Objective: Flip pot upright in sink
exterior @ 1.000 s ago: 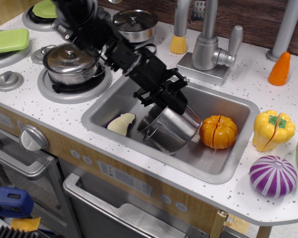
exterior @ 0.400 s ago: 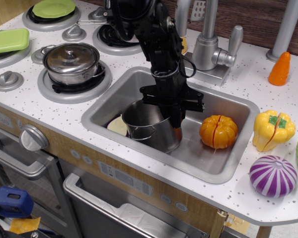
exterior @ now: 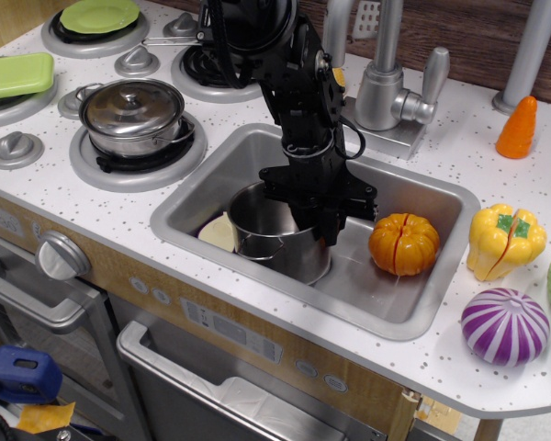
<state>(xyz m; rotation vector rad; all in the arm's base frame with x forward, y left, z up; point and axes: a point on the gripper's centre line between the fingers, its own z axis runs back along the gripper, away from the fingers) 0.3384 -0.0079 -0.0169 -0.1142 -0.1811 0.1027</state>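
the gripper (exterior: 320,223) pinches the rim of the pot (exterior: 274,234), upright in the sink (exterior: 413,312); it should release gently, straight up.

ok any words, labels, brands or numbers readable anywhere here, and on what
None can be read.
The pot, the sink and the lidded pot on the stove show bare metal, no markings.
The small round buttons on the front panel below the counter may carry symbols, but they are too small to read.
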